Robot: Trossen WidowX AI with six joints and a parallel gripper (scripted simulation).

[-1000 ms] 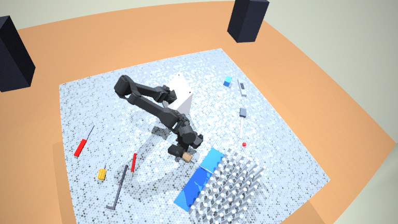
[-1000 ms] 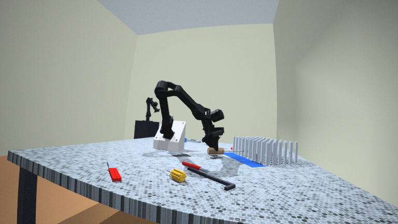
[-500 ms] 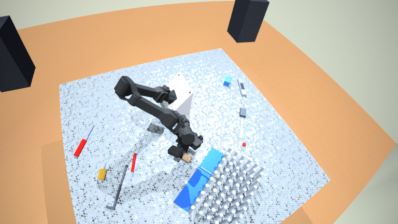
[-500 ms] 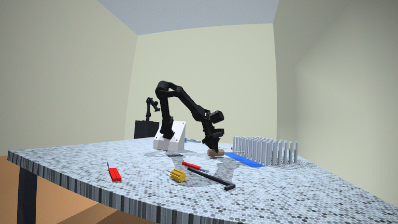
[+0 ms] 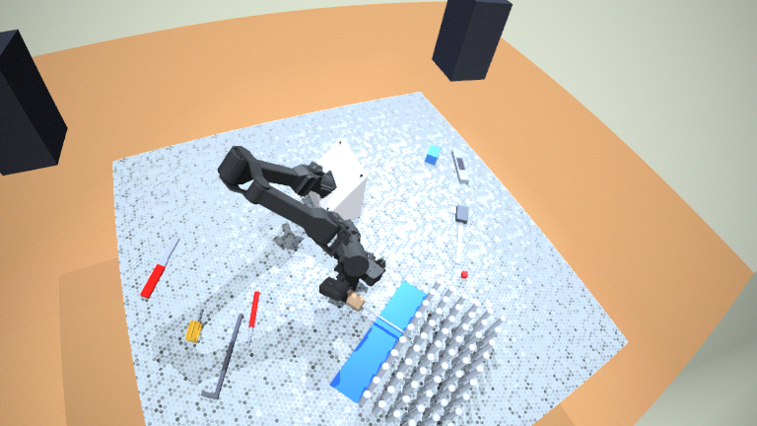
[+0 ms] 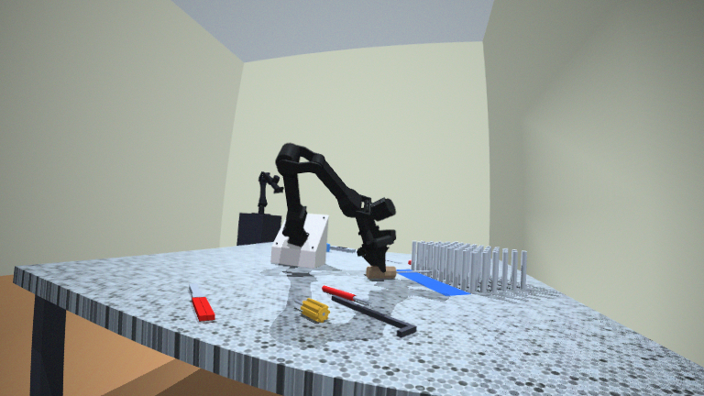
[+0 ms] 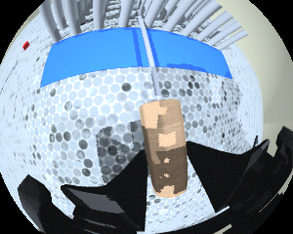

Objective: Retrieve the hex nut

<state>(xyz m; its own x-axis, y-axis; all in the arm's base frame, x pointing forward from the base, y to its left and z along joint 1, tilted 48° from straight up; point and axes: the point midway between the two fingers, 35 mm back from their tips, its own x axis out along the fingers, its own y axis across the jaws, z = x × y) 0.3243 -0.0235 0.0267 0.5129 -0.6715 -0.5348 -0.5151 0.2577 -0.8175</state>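
In the top view, the arm is reaching toward the blue strip, its wrist partly covering the gripper. The gripper is clamping the wooden handle of a tool on the arm's side of the strip. The tool's thin rod is crossing over the strip, its far end disappearing among the spacers. These are standing in close rows along the strip's far side, hiding much of the ground between them. On the picture's left of the strip, a red-handled blade, a yellow handle, a slim red-handled tool and a dark L-shaped bar are lying well apart from it. A red cube is sitting beyond the strip's upper end.

In the exterior view, the front spacers are masking those behind, and the rod is running low above the strip toward them. The red cube is showing just left of the spacers past the strip.

In the wrist view, the gripper's dark fingers are flanking the handle before the strip. The spacers are running out of frame beyond the strip, and the rod's tip is blurring into them. The hex nut is escaping view in all three; its place relative to the strip cannot be told.
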